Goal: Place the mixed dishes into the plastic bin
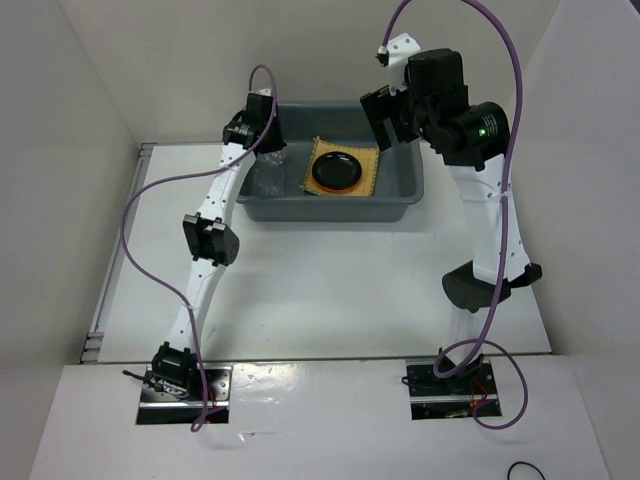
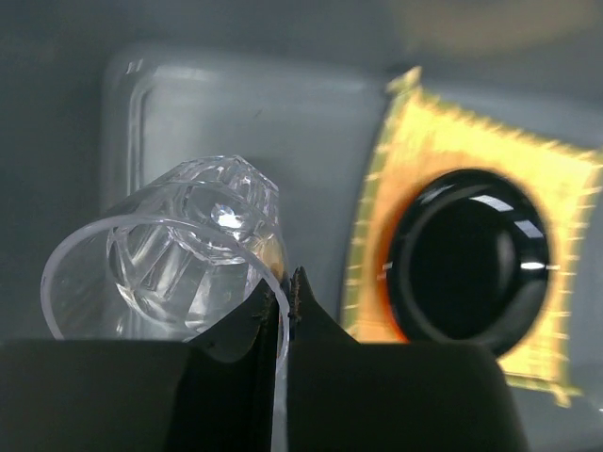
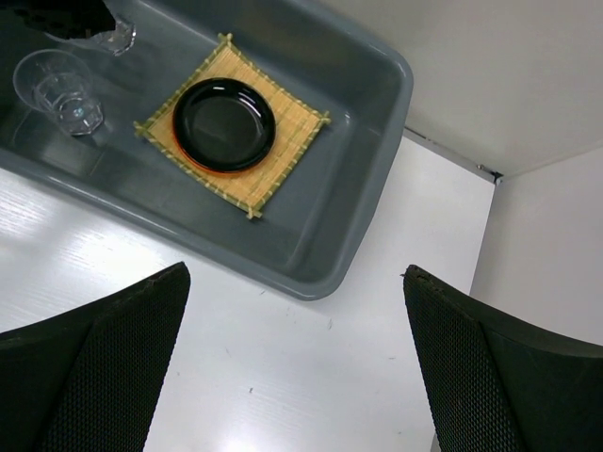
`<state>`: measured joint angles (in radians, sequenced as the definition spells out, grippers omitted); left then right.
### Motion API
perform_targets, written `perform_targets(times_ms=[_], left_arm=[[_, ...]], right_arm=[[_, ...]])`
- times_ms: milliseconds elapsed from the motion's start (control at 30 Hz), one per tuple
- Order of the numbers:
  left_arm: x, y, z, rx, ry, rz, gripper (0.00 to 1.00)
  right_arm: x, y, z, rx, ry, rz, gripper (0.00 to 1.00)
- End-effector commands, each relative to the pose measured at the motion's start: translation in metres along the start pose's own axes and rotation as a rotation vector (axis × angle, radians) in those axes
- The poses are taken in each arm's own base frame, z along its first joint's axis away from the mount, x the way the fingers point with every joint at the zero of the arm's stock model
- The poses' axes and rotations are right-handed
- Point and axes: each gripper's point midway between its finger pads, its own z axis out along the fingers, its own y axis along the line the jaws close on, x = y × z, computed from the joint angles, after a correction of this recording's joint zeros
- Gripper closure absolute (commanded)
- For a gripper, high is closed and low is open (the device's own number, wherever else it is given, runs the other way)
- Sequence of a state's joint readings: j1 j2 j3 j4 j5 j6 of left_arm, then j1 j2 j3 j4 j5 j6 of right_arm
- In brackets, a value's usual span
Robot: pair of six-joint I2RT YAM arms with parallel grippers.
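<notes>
Where the two arm bases sit at the bottom edge of the overhead view, the white table (image 1: 330, 290) begins and runs up-frame to the bin. Right gripper (image 3: 294, 273): jaws spread wide, grasping nothing; black textured fingers (image 3: 94, 377) fill the lower corners of its wrist view, above the table and the bin's corner. Plastic bin (image 1: 330, 210): grey, rectangular, rounded corners, rolled rim; upper centre of the overhead view. Contents, right half: mat (image 3: 287, 132), tan, woven, square, lying flat and turned slightly on the floor; black plate (image 3: 224, 122), round, glossy, centred on the mat; orange plate (image 3: 212, 170), seen only as a thin crescent under the black plate's lower edge. Contents, left half: second clear cup (image 3: 61, 89), transparent, upright on the floor; clear cup (image 2: 188, 254), transparent, faceted base, tipped sideways, rim pinched between the clenched tips of the left gripper (image 2: 285, 292); whether it touches the floor cannot be told.
</notes>
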<state>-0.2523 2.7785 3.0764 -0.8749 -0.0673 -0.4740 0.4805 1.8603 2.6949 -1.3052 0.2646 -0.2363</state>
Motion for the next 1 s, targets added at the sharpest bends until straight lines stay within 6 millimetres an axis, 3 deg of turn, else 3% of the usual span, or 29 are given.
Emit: perform_targets(times_ms=[0, 100, 267, 300, 367, 400, 433, 500, 533, 600, 633, 700, 733, 800, 833, 900, 933, 967], left_arm=[[0.008, 0.005, 0.004, -0.030, 0.010, 0.022, 1.00], [0.018, 0.008, 0.011, -0.038, 0.030, 0.023, 0.99], [0.016, 0.012, 0.011, -0.034, 0.032, 0.027, 0.76], [0.014, 0.011, 0.012, -0.030, 0.024, 0.026, 0.67], [0.008, 0.007, 0.008, -0.014, 0.009, 0.025, 0.40], [0.008, 0.007, 0.008, -0.014, 0.009, 0.025, 0.18], [-0.004, 0.007, 0.001, -0.024, -0.024, 0.024, 0.06], [-0.037, 0.001, -0.024, -0.030, -0.106, 0.019, 0.00], [-0.072, -0.002, -0.055, -0.055, -0.202, -0.010, 0.00], [-0.115, -0.002, -0.096, -0.067, -0.325, -0.078, 0.00], [-0.151, -0.009, -0.139, -0.056, -0.440, -0.108, 0.00], [-0.182, -0.018, -0.181, -0.020, -0.539, -0.125, 0.00], [-0.201, -0.019, -0.216, -0.005, -0.602, -0.124, 0.00], [-0.206, 0.000, -0.245, -0.105, -0.632, -0.124, 0.00], [-0.197, 0.008, -0.265, -0.168, -0.608, -0.126, 0.00], [-0.187, 0.035, -0.287, -0.310, -0.590, -0.136, 0.00], [-0.179, 0.041, -0.315, -0.328, -0.569, -0.155, 0.00], [-0.161, 0.040, -0.296, -0.304, -0.465, -0.140, 0.00]], right_arm=[[-0.006, -0.005, -0.007, 0.003, -0.028, 0.001, 0.02], [-0.008, -0.003, -0.002, -0.006, -0.032, 0.001, 0.02], [-0.007, 0.002, 0.009, -0.017, -0.022, -0.002, 0.02], [-0.007, 0.002, 0.009, -0.017, -0.022, -0.002, 0.02], [-0.007, 0.002, 0.009, -0.017, -0.022, -0.002, 0.02], [-0.007, 0.002, 0.009, -0.017, -0.022, -0.002, 0.02], [-0.007, 0.002, 0.009, -0.017, -0.022, -0.002, 0.02], [-0.007, 0.002, 0.009, -0.017, -0.022, -0.002, 0.02], [-0.006, -0.004, 0.009, 0.020, -0.014, -0.002, 0.02], [-0.004, -0.011, 0.008, 0.061, -0.006, 0.011, 0.02], [-0.008, -0.015, 0.001, 0.055, -0.030, 0.022, 0.02], [-0.015, -0.012, -0.012, 0.020, -0.064, 0.028, 0.02], [-0.016, -0.013, -0.019, 0.012, -0.075, 0.030, 0.02], [-0.015, -0.014, -0.026, 0.012, -0.079, 0.041, 0.02], [-0.017, -0.018, -0.039, 0.016, -0.099, 0.046, 0.02], [-0.007, -0.019, -0.046, 0.023, -0.073, 0.041, 0.02], [-0.002, -0.026, -0.052, 0.044, -0.066, 0.045, 0.02], [0.009, -0.028, -0.062, 0.054, -0.043, 0.040, 0.02]])
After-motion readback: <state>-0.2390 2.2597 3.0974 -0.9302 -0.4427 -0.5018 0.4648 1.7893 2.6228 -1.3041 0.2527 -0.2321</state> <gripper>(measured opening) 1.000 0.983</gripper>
